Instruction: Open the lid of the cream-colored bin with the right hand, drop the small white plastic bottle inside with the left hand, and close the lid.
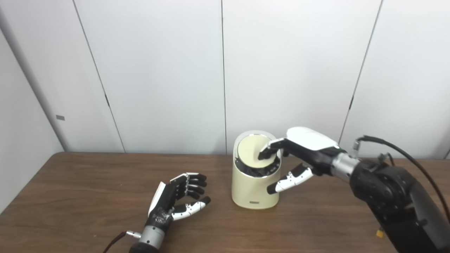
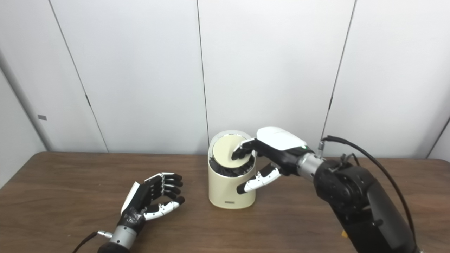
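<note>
right hand fingertips press the lid of the bin, thumb spread beside the wall, holding nothing. the lid sits tilted, a dark gap below it. left of the bin, the left hand hovers open, fingers apart, empty. no bottle is visible; probably already inside, closing left.

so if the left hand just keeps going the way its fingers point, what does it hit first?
Probably the cream bin. The left hand hovers open just above the table, fingers aimed right toward the bin's lower wall, with only bare tabletop between. Depth is unclear, so it might pass just in front.
</note>
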`<act>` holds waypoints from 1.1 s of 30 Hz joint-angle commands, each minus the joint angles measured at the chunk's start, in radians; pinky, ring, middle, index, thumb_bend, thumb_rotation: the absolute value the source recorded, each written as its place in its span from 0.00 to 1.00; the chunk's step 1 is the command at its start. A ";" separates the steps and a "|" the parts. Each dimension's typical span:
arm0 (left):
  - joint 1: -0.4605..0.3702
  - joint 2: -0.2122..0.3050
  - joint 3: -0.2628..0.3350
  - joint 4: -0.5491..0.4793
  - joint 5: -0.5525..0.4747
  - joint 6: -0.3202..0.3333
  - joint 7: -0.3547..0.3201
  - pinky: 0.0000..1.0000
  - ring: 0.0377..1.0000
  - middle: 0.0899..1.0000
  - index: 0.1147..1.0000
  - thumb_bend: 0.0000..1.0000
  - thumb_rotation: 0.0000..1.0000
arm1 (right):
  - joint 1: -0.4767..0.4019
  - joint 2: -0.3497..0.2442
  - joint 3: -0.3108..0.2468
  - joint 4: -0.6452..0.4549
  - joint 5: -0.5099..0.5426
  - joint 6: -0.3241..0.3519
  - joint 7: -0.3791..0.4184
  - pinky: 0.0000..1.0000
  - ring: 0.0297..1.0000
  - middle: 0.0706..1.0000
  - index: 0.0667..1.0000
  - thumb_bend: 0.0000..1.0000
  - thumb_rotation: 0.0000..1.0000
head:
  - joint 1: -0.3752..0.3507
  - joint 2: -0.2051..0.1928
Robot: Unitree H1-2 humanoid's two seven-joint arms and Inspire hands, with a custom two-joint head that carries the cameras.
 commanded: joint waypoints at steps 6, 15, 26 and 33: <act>0.025 -0.005 -0.006 0.025 -0.008 -0.011 0.005 0.55 0.58 0.61 0.63 0.58 0.00 | 0.055 0.038 -0.116 0.002 0.110 -0.087 -0.203 0.61 0.71 0.69 0.66 0.60 0.38 | -0.001 0.000; 0.023 0.001 -0.006 0.036 -0.010 -0.042 0.001 0.54 0.57 0.61 0.62 0.58 0.00 | 0.226 0.131 -0.228 0.021 0.241 -0.105 -0.379 0.60 0.71 0.70 0.68 0.58 0.26 | -0.016 -0.008; 0.024 0.018 0.003 0.048 -0.045 -0.067 -0.028 0.55 0.57 0.62 0.62 0.58 0.00 | 0.319 0.183 -0.259 0.115 0.314 -0.183 -0.515 0.59 0.70 0.72 0.73 0.58 0.30 | -0.055 -0.018; 0.027 0.034 0.005 0.047 -0.058 -0.075 -0.045 0.56 0.57 0.62 0.62 0.57 0.00 | 0.348 0.197 -0.252 0.141 0.325 -0.191 -0.542 0.62 0.73 0.74 0.74 0.60 0.33 | -0.081 -0.019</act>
